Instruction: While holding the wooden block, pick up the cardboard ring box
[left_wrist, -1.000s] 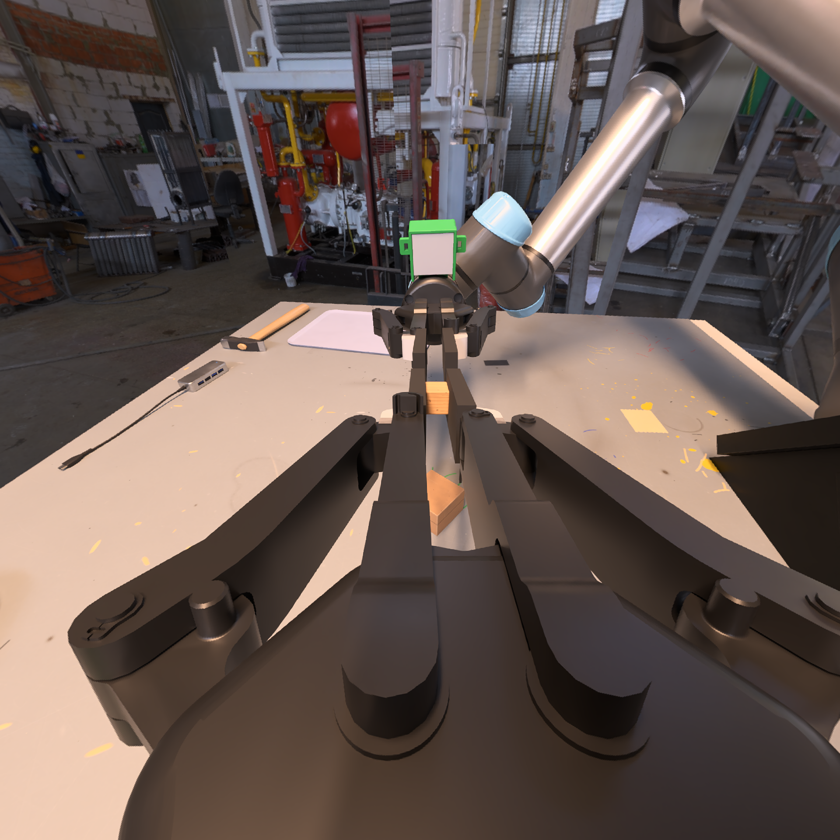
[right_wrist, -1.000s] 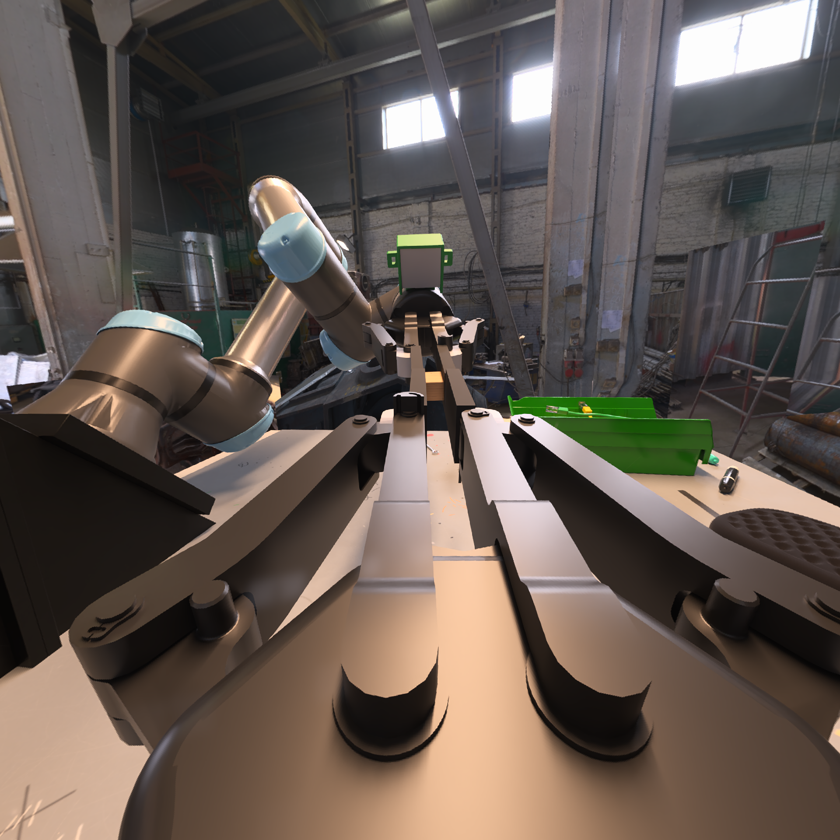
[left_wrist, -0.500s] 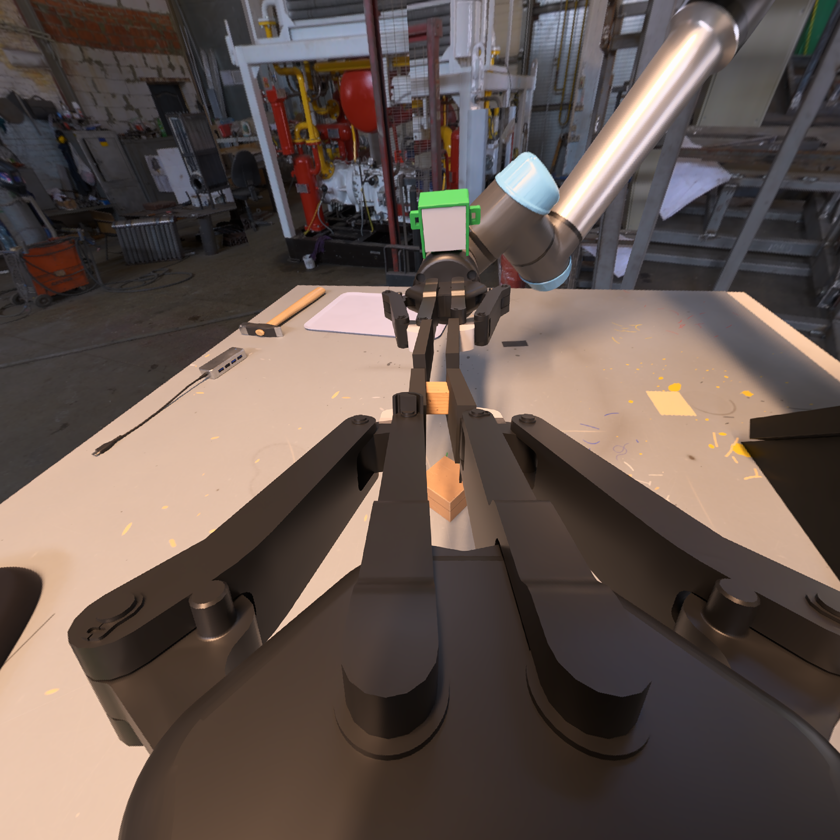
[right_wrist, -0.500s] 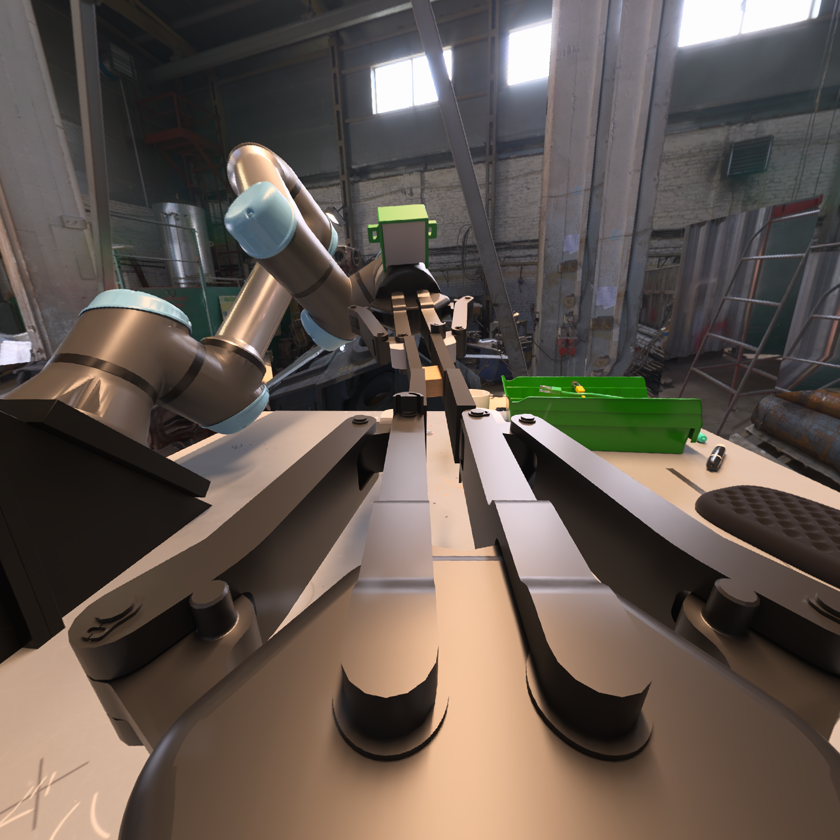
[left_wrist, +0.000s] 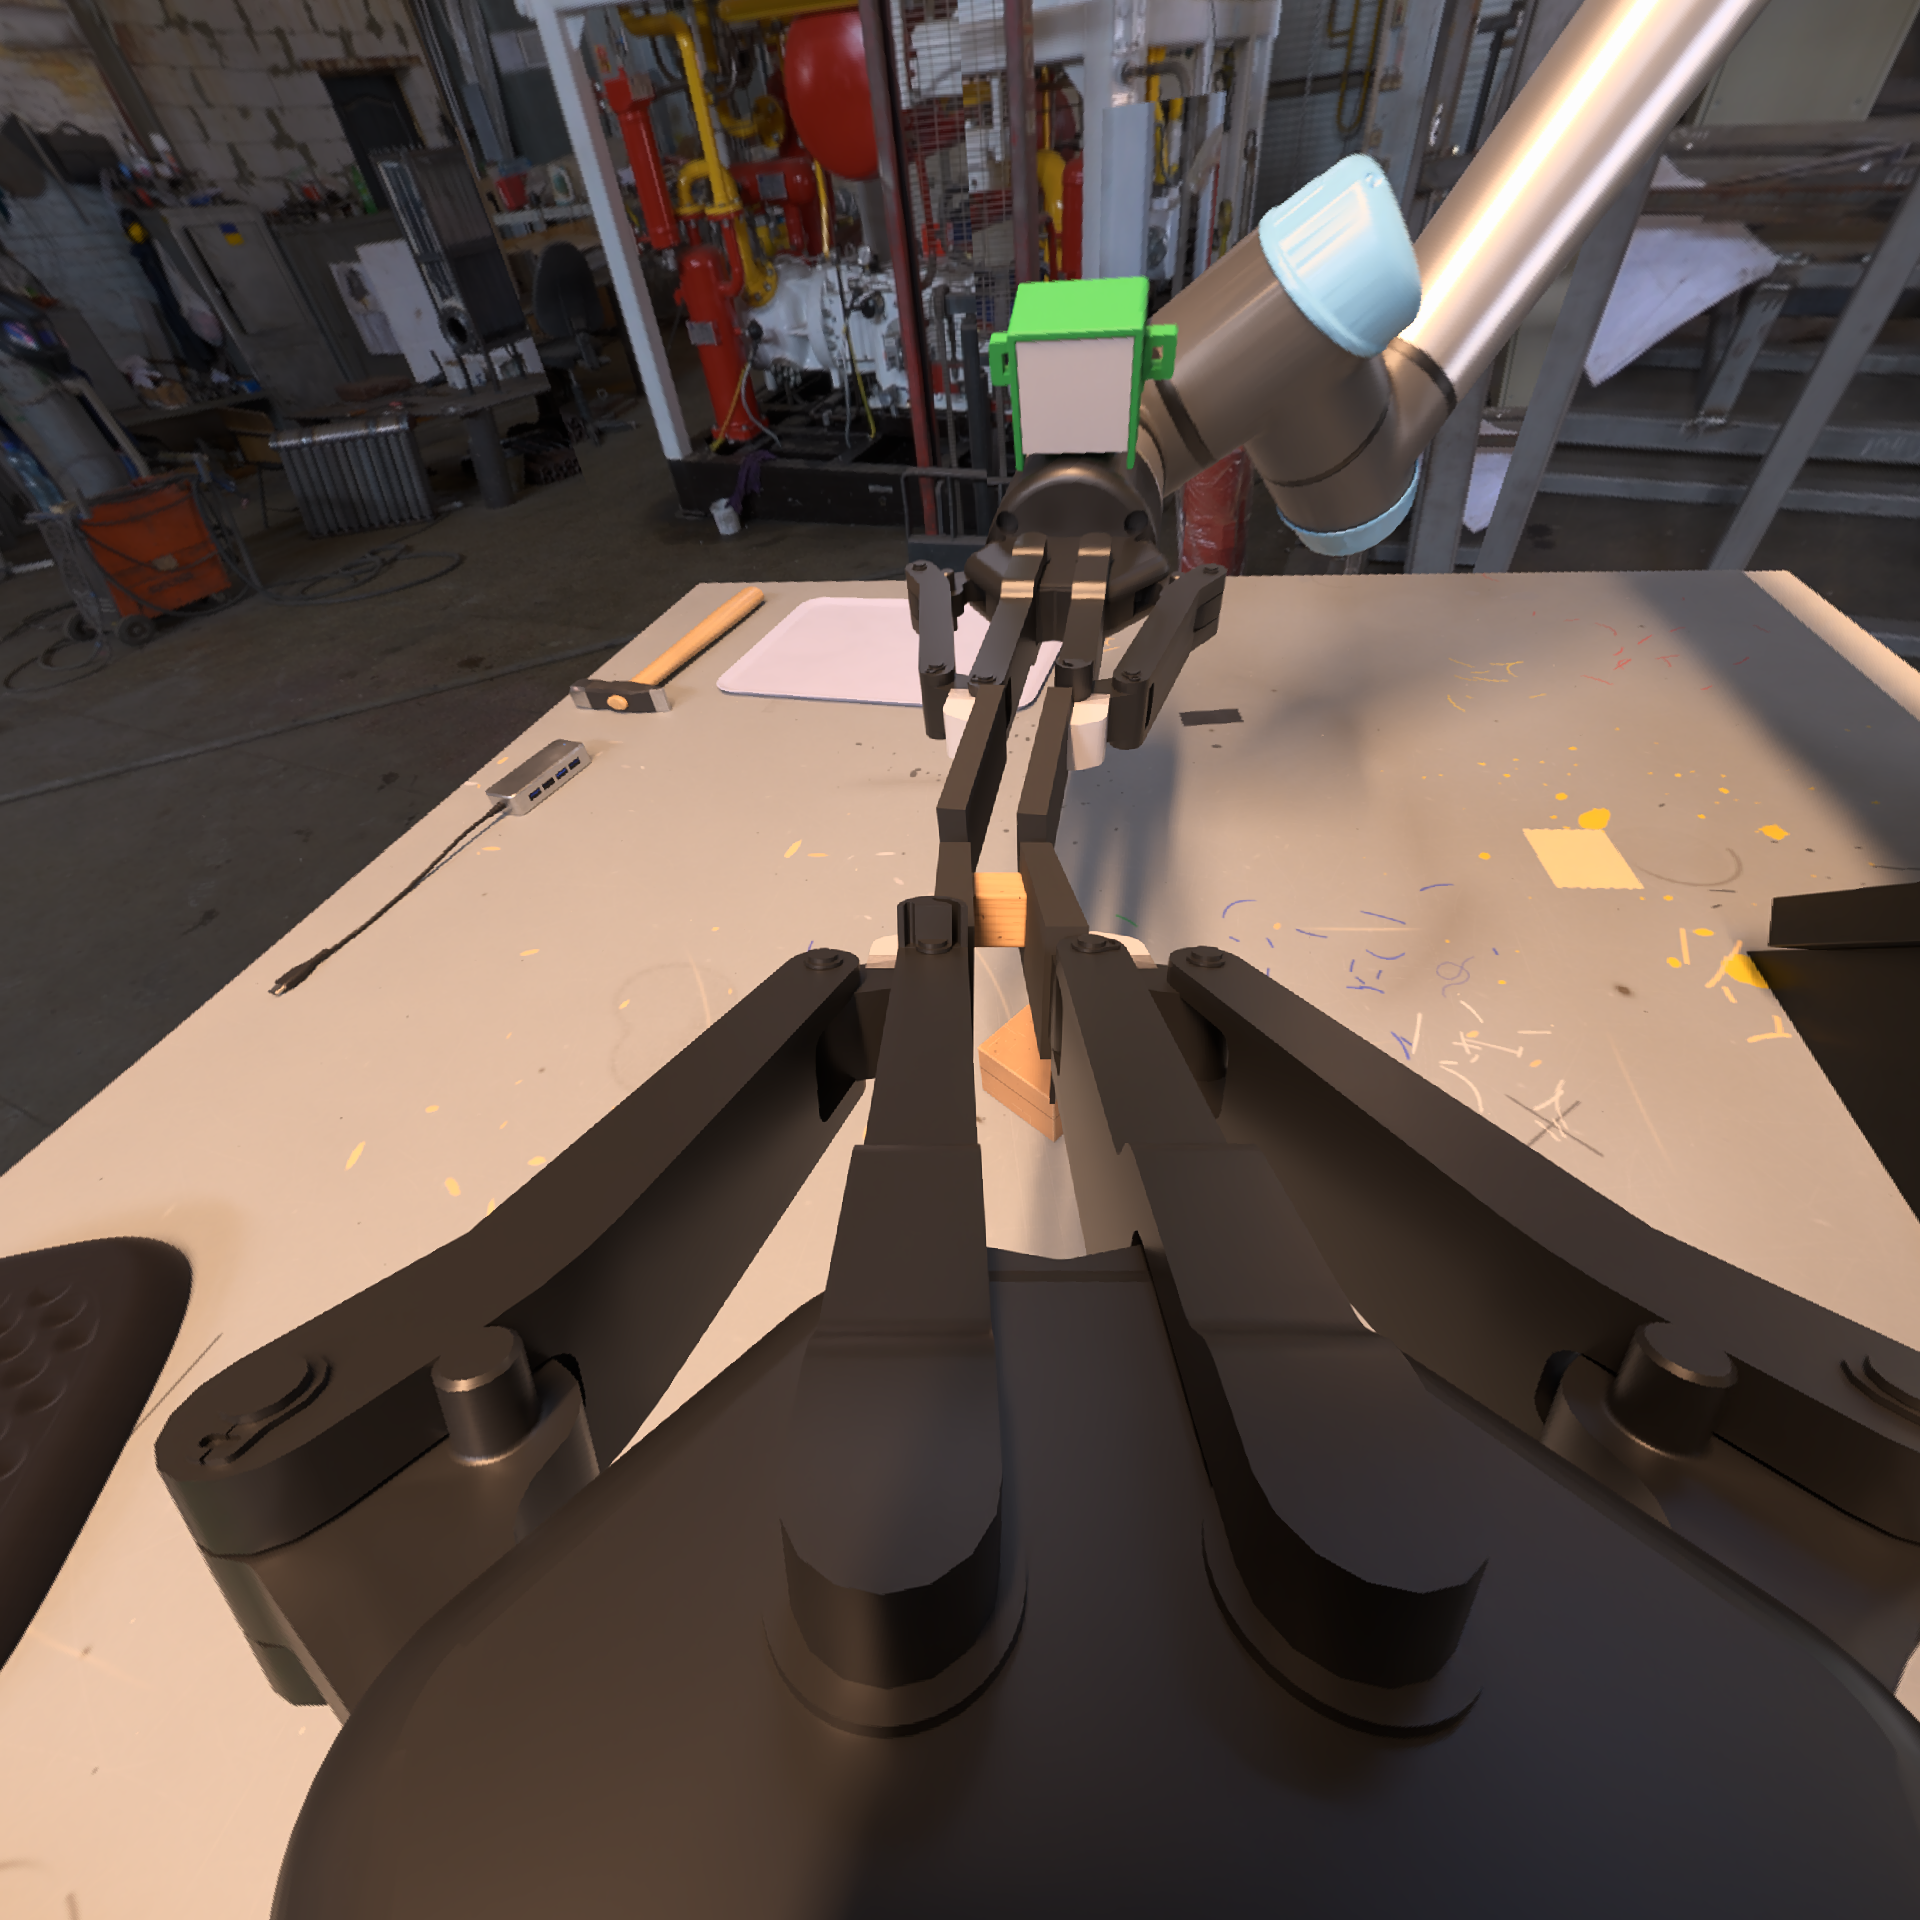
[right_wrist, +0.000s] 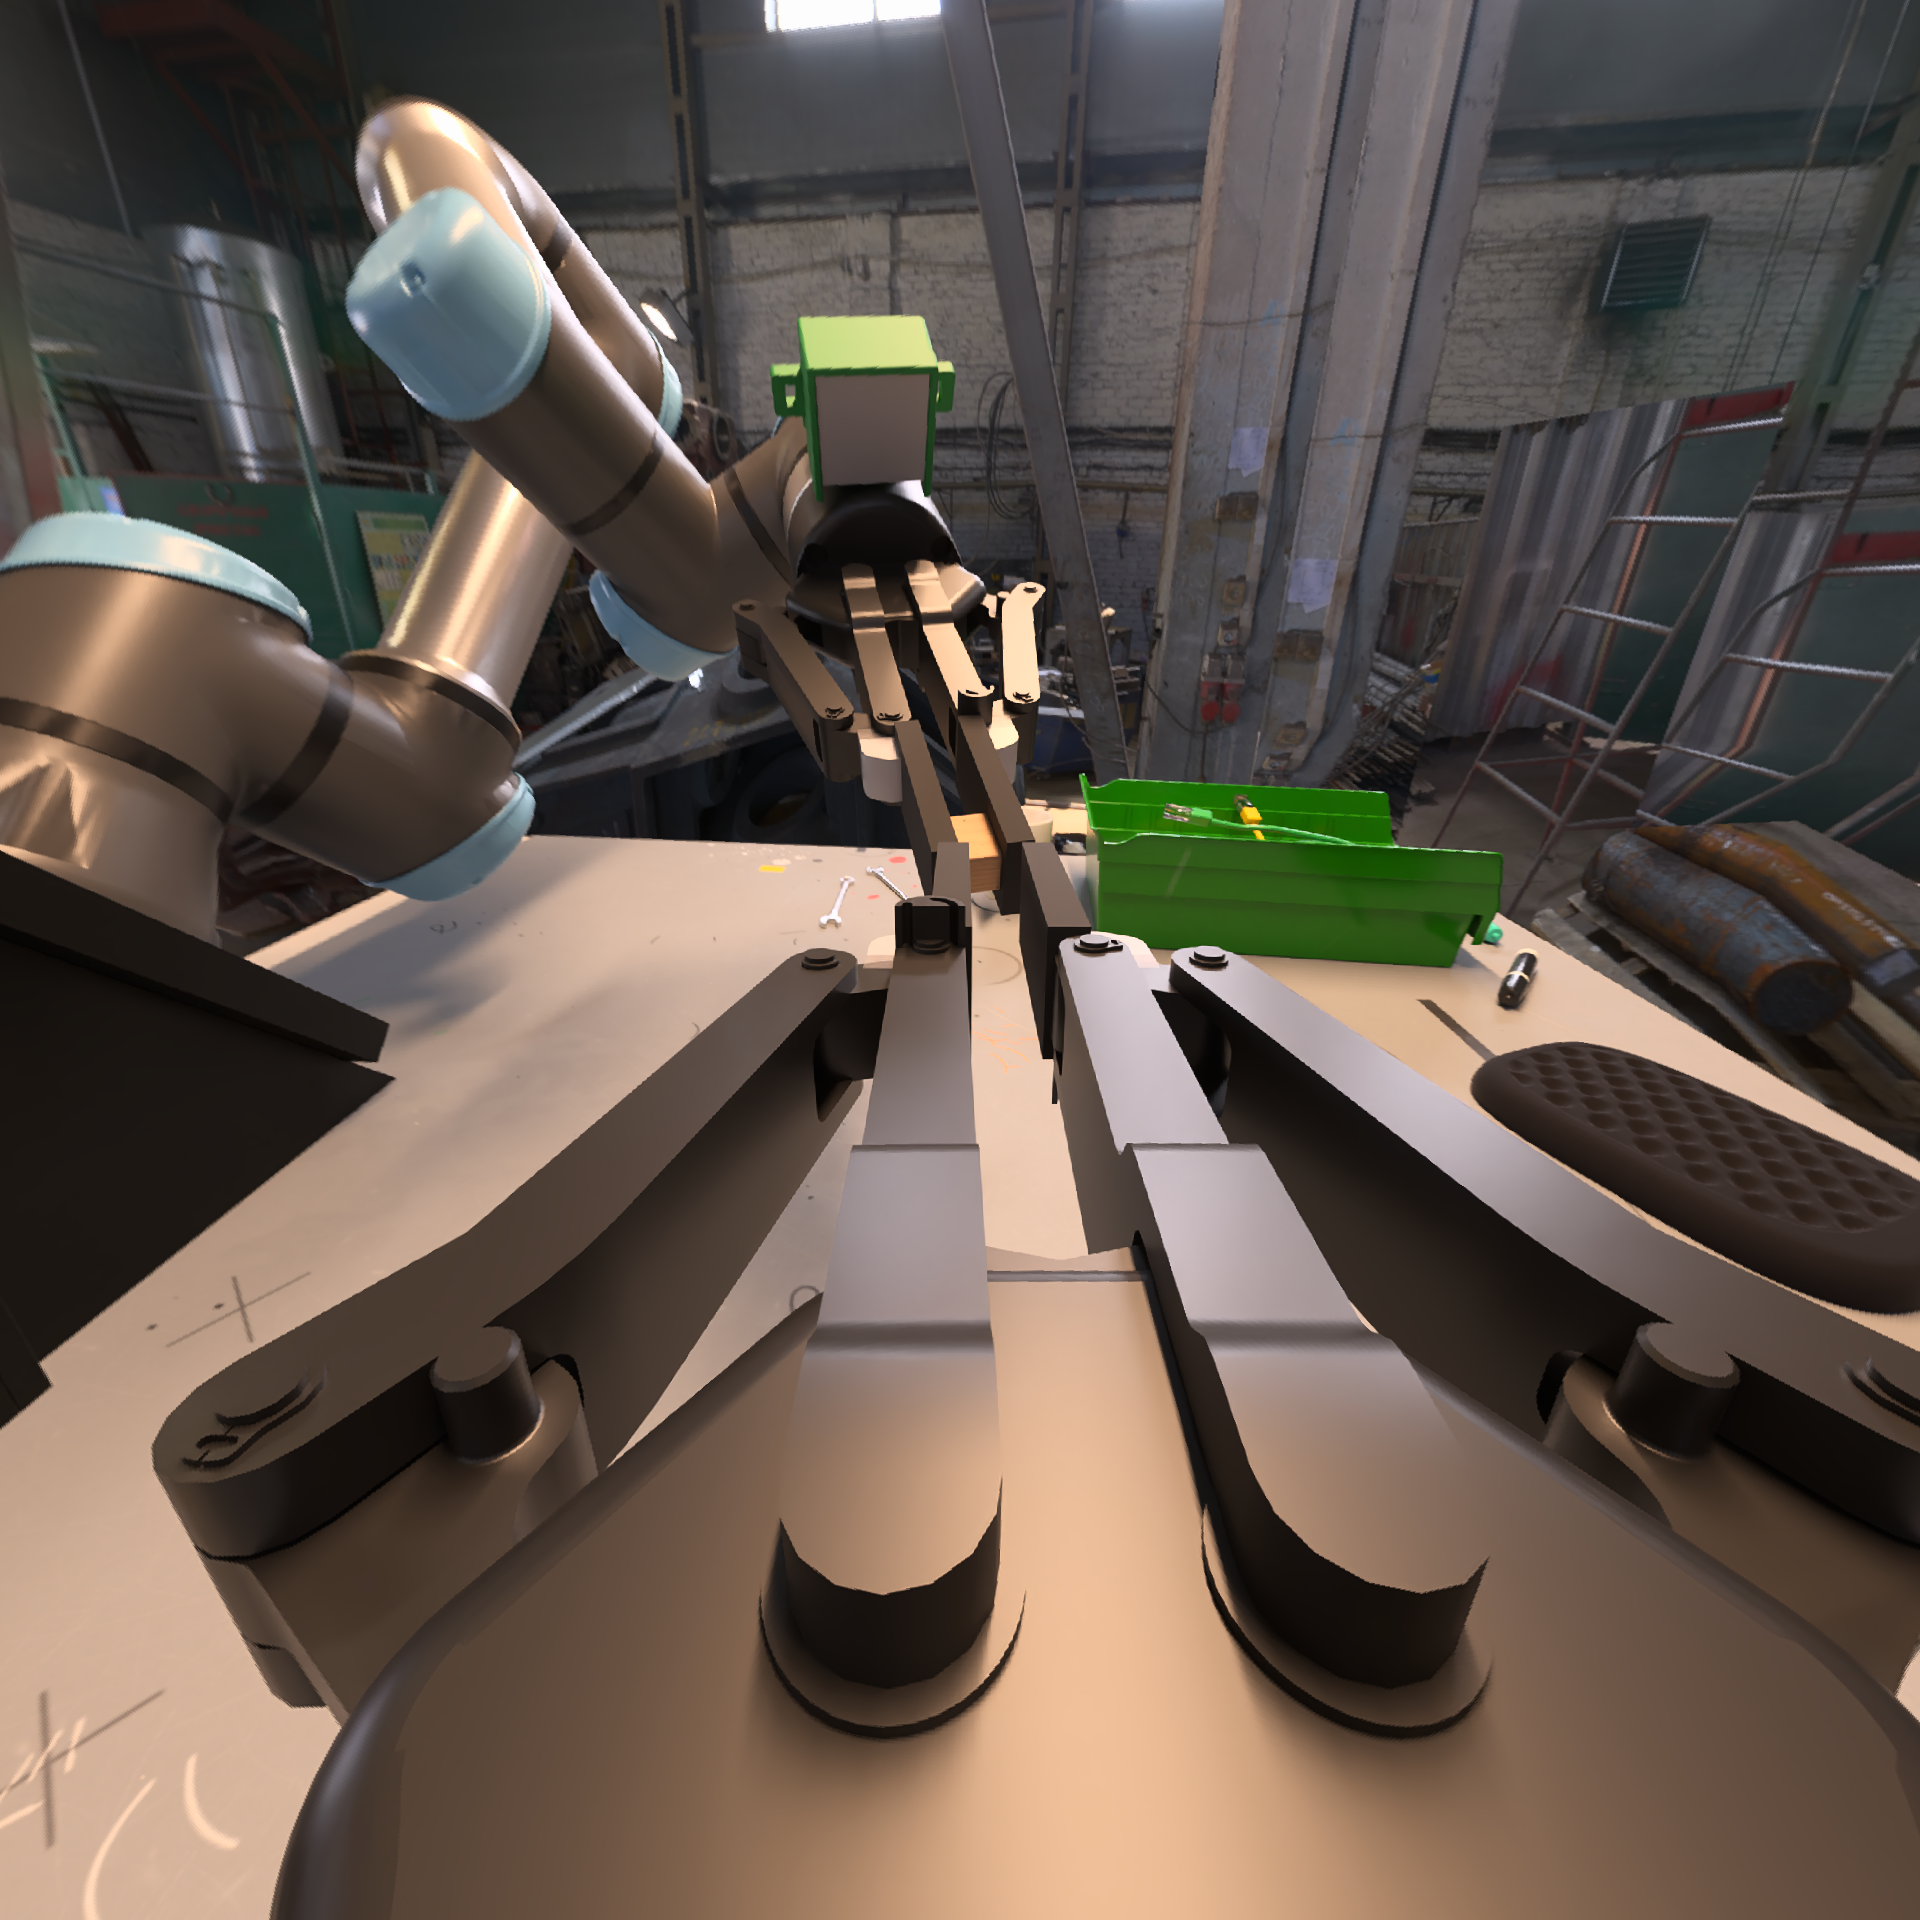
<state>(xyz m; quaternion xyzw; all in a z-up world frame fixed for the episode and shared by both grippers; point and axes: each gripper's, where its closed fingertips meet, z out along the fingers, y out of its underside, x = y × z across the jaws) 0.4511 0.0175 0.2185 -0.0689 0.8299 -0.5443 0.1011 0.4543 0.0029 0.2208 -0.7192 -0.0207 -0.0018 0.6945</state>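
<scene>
Block (left_wrist: 1000, 911): held in the air above the table (left_wrist: 582, 1049), pinched at the fingertips of both grippers, which meet nose to nose.
Left gripper (left_wrist: 1006, 951): jaws nearly closed, only the block's width between them; it grips the near end of the block.
Right gripper (right_wrist: 1003, 920): jaws equally narrow, clamped on the other end of the same block.
Box (left_wrist: 1023, 1081): tan cardboard, resting on the table right under the block. In the left wrist view only a corner shows between the left gripper's fingers; the right wrist view hides it.
Step in hand: judging by this, the block is shared and the box is not yet touched, so one gripper has to let go before it can reach down.
Risk, drop: each gripper has only a shallow tip hold on a short block. If one opens while the other's hold is slight, the block may tilt or slip out and break the task's condition.
Risk, strike: a falling block would land on the box just below it and could knock it aside or dent it.
Risk, clash: the four fingertips crowd the same small piece. A jaw that opens wide there could catch the other gripper's fingers and jolt the block.
Risk, descent: the free gripper has to go down close beside the holding one, and a brush between them may loosen the grip.
Risk, box: light cardboard may crush or skid under a hard or off-centre squeeze.
</scene>
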